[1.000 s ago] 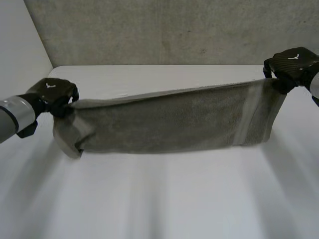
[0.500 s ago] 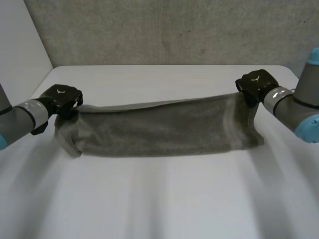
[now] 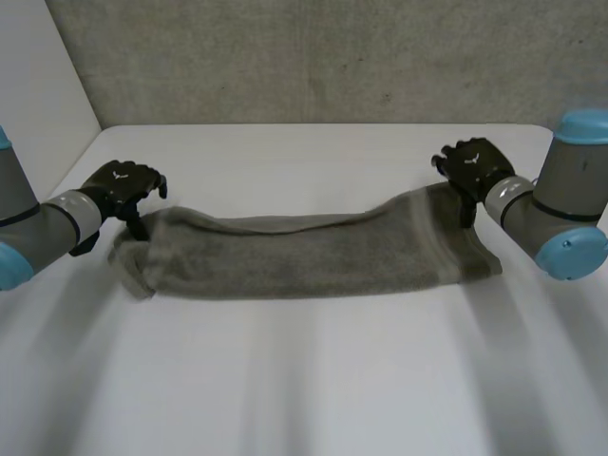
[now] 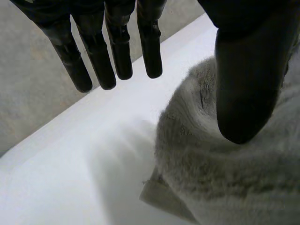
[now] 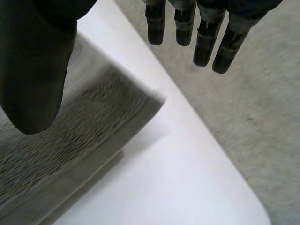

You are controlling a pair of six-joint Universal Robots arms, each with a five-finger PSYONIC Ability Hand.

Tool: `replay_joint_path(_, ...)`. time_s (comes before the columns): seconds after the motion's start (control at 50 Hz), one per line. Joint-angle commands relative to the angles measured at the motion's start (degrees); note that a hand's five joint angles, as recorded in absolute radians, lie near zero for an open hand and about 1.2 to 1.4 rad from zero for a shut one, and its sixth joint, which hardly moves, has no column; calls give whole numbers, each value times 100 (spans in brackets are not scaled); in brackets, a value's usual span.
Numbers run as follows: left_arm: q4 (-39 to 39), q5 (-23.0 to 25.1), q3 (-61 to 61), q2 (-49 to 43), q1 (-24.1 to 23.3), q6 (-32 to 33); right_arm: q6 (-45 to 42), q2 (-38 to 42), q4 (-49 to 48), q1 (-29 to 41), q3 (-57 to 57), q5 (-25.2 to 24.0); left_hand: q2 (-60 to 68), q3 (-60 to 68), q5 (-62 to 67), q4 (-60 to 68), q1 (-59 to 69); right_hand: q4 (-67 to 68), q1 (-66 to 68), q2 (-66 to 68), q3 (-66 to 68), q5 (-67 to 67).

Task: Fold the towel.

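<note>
The grey towel (image 3: 304,252) is still dropping onto the white bench (image 3: 304,380) as 1 long, narrow band. Its long axis runs side to side, parallel to the bench's far edge, with 1 end pointing to the bench's left side and the other to its right. The left hand (image 3: 123,185) is at the left end, spread open. Its fingers (image 4: 112,51) are straight and apart from the thumb, holding nothing. The right hand (image 3: 472,163) is at the right end, also open. Its fingers (image 5: 201,37) are straight and clear of the towel's corner, with nothing in its grasp.
</note>
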Motion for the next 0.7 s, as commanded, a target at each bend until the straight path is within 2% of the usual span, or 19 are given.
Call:
replay_joint_path(0.02, 12, -21, -335, 816, -24, -472, 412, -924, -258, 13, 359, 55, -353, -384, -185, -398, -378, -480, -353, -356, -419, -347)
replay_joint_path(0.1, 29, -12, -635, 1328, -33, -641, 791, -1855, -355, -5, 990, -7, -370, -401, -202, -415, -395, -480, -353, -356, -419, -347)
replay_joint_path(0.14, 56, 14, -1037, 1791, -15, -719, 853, -2137, -355, -31, 1236, -16, -370, -401, -202, -415, -395, -480, -353, -356, -419, -347)
replay_joint_path(0.26, 117, 49, -1689, 2417, 2, -746, 968, -2868, -347, -49, 2221, -68, -522, -553, -354, -567, -546, -480, -353, -356, -419, -347)
replay_joint_path(0.54, 311, 75, -3211, 2822, -50, -746, 862, -3001, -584, -357, 3902, -314, -437, -469, -270, -483, -462, -480, -353, -356, -419, -347)
replay_joint_path(0.58, 617, 58, -3639, 2866, -190, -755, 853, -2949, -890, -497, 4147, -551, -421, -452, -253, -466, -445, -480, -353, -356, -419, -347)
replay_joint_path(0.66, 1031, 5, -3966, 2910, -340, -755, 862, -2817, -1234, -612, 4306, -719, -404, -435, -236, -449, -429, -480, -353, -356, -419, -347)
replay_joint_path(0.7, 1225, -21, -4089, 2910, -376, -746, 862, -2502, -1497, -655, 4332, -780, -370, -401, -202, -415, -395, -88, 39, 36, -27, 45)
